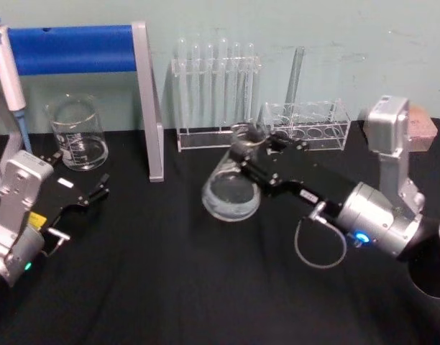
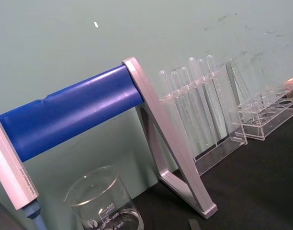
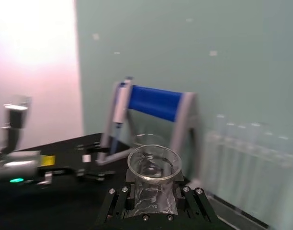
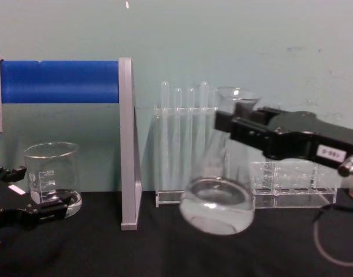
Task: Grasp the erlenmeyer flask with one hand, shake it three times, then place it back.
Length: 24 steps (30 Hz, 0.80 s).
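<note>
The erlenmeyer flask (image 1: pixel 231 188) is clear glass and hangs tilted above the black table, its wide base (image 4: pixel 217 205) lowest and swung toward me. My right gripper (image 1: pixel 250 147), the hand, is shut on the flask's narrow neck just below the flared rim (image 3: pixel 153 162). In the chest view the same gripper (image 4: pixel 239 122) reaches in from the right with a white label on its body. My left gripper (image 1: pixel 81 174) hovers at the left, open and holding nothing, close in front of a beaker.
A glass beaker (image 1: pixel 78 135) stands at the back left. A stand with a blue bar and grey upright (image 1: pixel 149 100) holds a pipette (image 1: pixel 8 72). A test tube rack (image 1: pixel 216 93) and a second clear rack (image 1: pixel 310 123) line the back wall.
</note>
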Each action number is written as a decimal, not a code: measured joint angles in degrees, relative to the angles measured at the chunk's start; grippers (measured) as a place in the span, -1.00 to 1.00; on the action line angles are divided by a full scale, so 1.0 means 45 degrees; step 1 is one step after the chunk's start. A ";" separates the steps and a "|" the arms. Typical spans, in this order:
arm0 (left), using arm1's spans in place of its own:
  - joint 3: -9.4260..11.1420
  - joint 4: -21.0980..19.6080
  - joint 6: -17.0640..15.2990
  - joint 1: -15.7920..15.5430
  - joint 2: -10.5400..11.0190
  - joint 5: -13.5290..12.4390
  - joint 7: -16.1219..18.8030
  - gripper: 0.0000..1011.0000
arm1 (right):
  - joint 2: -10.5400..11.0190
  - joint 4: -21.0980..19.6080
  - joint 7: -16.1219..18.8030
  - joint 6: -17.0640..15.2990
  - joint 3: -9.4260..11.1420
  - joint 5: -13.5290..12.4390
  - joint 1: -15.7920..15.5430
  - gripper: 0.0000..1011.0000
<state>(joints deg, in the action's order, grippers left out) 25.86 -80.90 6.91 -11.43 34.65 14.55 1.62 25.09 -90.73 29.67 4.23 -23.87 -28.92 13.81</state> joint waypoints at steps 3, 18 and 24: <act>0.0000 0.0000 0.0000 0.0000 0.0000 0.0000 0.0000 0.98 | 0.0024 -0.0008 -0.0632 0.0071 0.0424 0.0043 -0.0220 -0.11; 0.0000 0.0000 0.0000 -0.0001 0.0000 0.0000 -0.0001 0.98 | 0.0345 -0.1069 -0.3528 0.0138 0.3024 0.0913 -0.2122 -0.11; 0.0000 -0.0001 0.0000 -0.0001 0.0000 0.0000 0.0000 0.98 | 0.0331 -0.1390 -0.3987 0.0076 0.3661 0.1104 -0.2648 -0.11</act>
<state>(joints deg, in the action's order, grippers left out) 25.86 -80.90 6.91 -11.43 34.65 14.55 1.62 26.58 -96.99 11.73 4.57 -7.39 -23.95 1.90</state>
